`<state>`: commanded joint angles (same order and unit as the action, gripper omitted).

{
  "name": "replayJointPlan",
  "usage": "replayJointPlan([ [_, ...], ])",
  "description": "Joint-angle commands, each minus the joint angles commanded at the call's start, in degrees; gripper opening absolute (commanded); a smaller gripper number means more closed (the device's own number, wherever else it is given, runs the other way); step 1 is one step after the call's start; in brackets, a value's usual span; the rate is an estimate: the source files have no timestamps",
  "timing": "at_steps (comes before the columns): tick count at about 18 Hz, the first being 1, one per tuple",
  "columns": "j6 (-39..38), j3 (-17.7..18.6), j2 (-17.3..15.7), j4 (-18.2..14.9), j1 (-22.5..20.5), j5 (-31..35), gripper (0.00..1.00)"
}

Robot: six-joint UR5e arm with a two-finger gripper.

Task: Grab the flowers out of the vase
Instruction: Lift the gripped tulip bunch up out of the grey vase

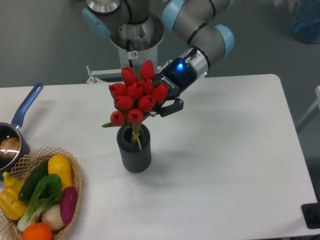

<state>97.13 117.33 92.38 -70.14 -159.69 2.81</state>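
Observation:
The flowers (pixel 136 96), a bunch of red tulip buds with green leaves, stand raised over the dark grey ribbed vase (pixel 134 149). Only the tips of their tied stems still reach into the vase's mouth. My gripper (pixel 159 106) comes in from the upper right, a blue light glowing on its wrist. It is shut on the flowers just below the buds, on the bunch's right side. Its near finger (pixel 170 108) shows below the buds; the other is hidden behind them.
A wicker basket (pixel 76 175) holding colourful vegetables sits at the front left. A blue-handled saucepan (pixel 22 113) lies at the left edge. The robot's base (pixel 135 45) stands behind the table's far edge.

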Motion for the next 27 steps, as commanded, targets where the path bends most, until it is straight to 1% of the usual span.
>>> replayJointPlan([
  [3, -2.9, 0.0, -0.97, 0.0, -0.44, -0.44, 0.48],
  [6, -3.7, -0.09, -1.41, 0.0, -0.44, -0.61, 0.48],
  [10, -7.82, -0.17, -2.9, 0.0, -0.44, -1.05, 0.48],
  [14, -8.27, -0.61, -3.08, 0.09, -1.05, -4.57, 0.48],
  [21, -11.61, -2.98, -3.52, 0.09, -2.81, -4.75, 0.48],
  [27, -11.61, -3.43, -4.31, 0.09, -4.66, -4.75, 0.48],
])
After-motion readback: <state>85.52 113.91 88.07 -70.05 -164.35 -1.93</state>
